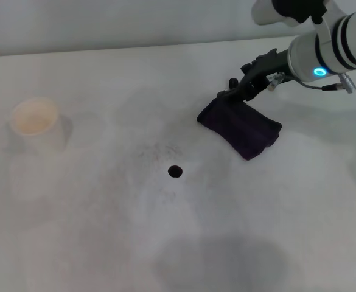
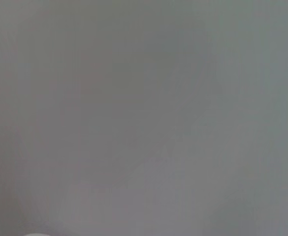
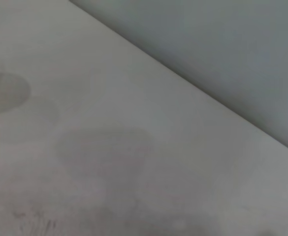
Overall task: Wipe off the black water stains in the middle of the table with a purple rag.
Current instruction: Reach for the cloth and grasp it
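White table (image 1: 74, 243), faintly grey-mottled, is filling the head view up to a pale wall at the far edge. Landmark for all positions: the black water stain (image 1: 175, 171), one small round dot near the table's middle.

Nearer than the stain: only bare mottled surface is showing, with a soft shadow on it.

At the stain: the dot is sitting intact and sharp-edged, nothing covering or touching it. A faint grey speckled smudge (image 1: 158, 149) is lying just beyond it, slightly to the robot's left (not the target).

Beyond the stain, to the robot's right: the purple rag (image 1: 241, 128) is lying folded on the table, well apart from the dot. The right gripper (image 1: 233, 91) is sitting at the rag's far corner, its dark fingers blending into the dark cloth, so whether they are grasping the rag cannot be determined.

Well off to the robot's left of the stain: a paper cup (image 1: 35, 121) is standing upright.

Left arm is not appearing in the head view; its wrist view is giving only featureless grey, so its hand state cannot be determined.

Progress, judged: unclear whether the rag is in hand, wiping not yet begun. Remaining: grasp the rag if not already held, carry it across to the dot, press down, rub until the mark is gone.
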You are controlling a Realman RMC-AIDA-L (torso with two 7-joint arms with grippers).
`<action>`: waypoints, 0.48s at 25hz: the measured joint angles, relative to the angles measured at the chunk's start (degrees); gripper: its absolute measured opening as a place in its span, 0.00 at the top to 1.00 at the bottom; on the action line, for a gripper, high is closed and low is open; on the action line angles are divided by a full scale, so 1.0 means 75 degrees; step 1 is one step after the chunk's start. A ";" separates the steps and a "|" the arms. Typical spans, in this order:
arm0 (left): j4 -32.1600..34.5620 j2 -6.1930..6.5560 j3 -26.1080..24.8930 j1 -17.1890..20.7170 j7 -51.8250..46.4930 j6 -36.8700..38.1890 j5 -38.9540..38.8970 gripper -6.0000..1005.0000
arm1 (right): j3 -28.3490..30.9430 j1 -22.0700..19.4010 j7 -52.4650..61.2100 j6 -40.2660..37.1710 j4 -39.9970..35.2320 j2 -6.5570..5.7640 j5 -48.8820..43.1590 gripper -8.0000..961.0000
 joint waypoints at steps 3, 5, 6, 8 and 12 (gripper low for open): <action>0.0000 0.0000 0.0000 0.0000 0.0001 0.0001 0.0078 0.11 | -0.0051 0.0035 0.0096 0.0010 0.0016 0.0002 -0.0018 0.10; 0.0000 -0.0001 0.0001 0.0001 0.0035 0.0001 0.0263 0.11 | -0.0078 0.0036 0.0127 0.0015 0.0029 0.0010 -0.0022 0.10; 0.0000 0.0000 0.0002 0.0001 0.0133 0.0001 0.0403 0.11 | -0.0126 0.0037 0.0181 0.0016 0.0030 0.0008 -0.0024 0.10; 0.0000 -0.0002 0.0001 0.0002 0.0385 0.0001 0.0569 0.11 | -0.0214 0.0042 0.0277 0.0016 0.0041 -0.0005 -0.0052 0.10; 0.0026 -0.0023 0.0001 0.0002 0.0769 -0.0012 0.0634 0.11 | -0.0462 0.0051 0.0415 -0.0050 0.0091 0.0019 -0.0369 0.10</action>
